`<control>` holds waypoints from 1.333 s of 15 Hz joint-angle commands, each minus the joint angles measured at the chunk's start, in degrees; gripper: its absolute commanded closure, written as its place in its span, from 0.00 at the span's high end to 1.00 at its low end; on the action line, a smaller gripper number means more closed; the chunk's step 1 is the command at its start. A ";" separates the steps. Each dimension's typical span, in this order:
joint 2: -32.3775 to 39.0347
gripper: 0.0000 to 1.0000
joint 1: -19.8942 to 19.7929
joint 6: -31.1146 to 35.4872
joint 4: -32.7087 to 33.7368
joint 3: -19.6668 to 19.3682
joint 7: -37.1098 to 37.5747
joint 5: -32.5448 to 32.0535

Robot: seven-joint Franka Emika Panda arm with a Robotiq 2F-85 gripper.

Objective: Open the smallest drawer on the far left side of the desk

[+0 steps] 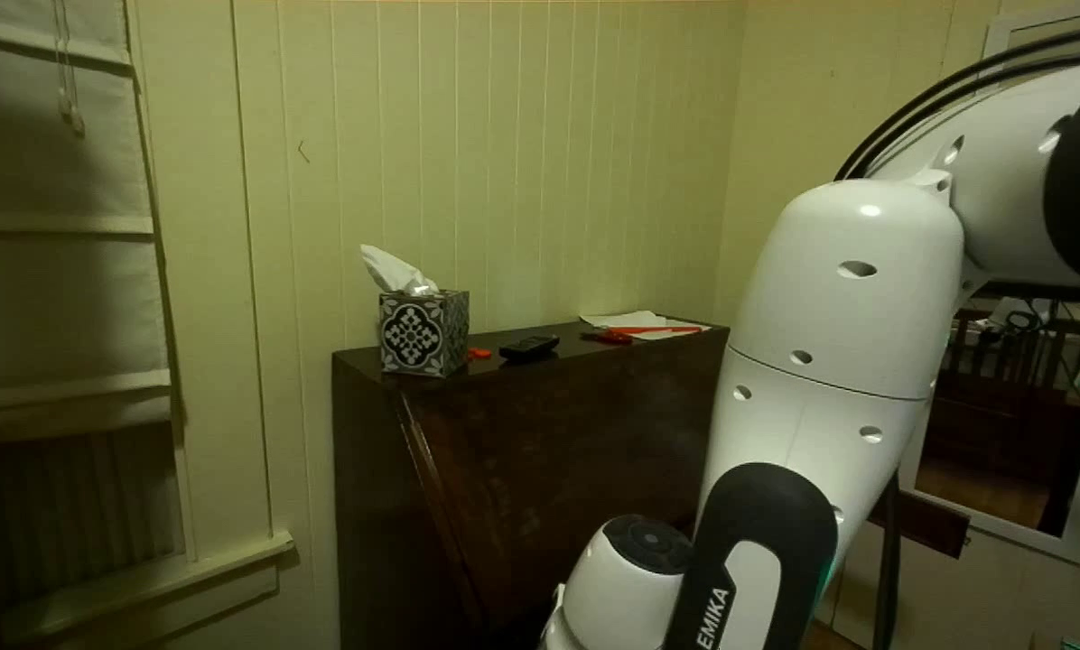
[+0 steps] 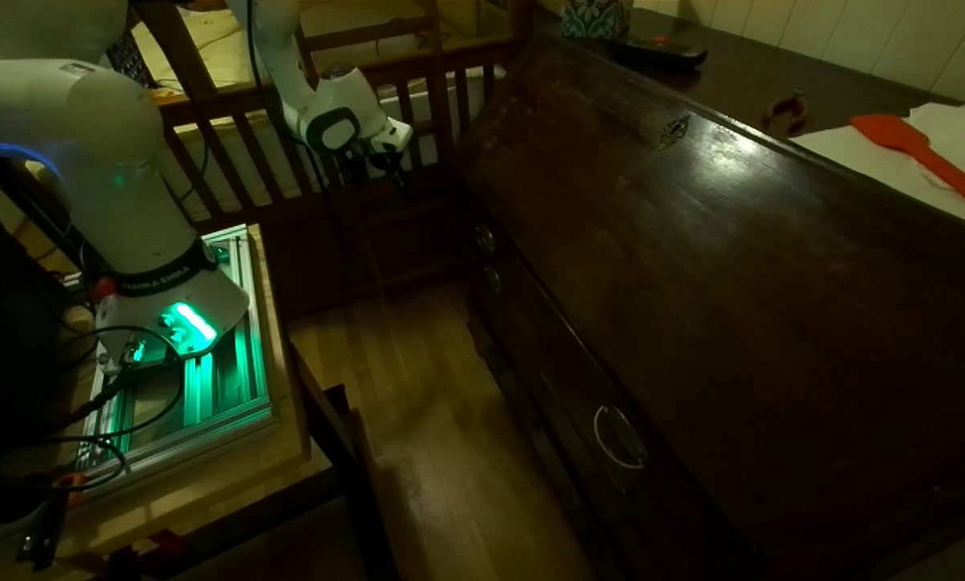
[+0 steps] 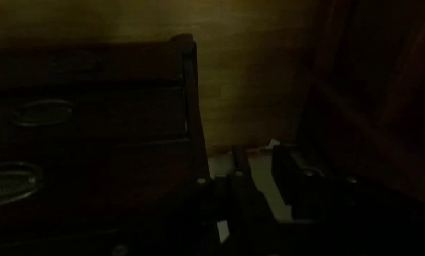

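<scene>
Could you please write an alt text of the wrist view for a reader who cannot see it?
The partly open gripper juts in from the bottom of a very dim picture, beside a dark wooden desk. Its drawer fronts at left carry oval handles; wooden floor shows at the top.

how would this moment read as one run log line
claw: partly open, apart from desk | sloping front: shut | drawers: none visibly pulled out | on top: tissue box
</scene>
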 commanded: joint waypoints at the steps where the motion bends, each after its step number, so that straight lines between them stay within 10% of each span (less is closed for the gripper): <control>1: -3.06 0.06 3.75 -5.04 -2.14 -2.31 5.07 -0.05; 3: -3.34 0.52 6.05 -4.25 -2.07 -4.81 6.68 -0.83; 11: -1.09 0.96 9.33 2.34 0.45 -11.61 5.24 0.23; 16: 1.24 0.85 9.63 6.07 2.80 -14.59 3.91 -0.52; 20: 3.25 0.52 8.15 7.44 4.60 -14.35 2.50 -1.49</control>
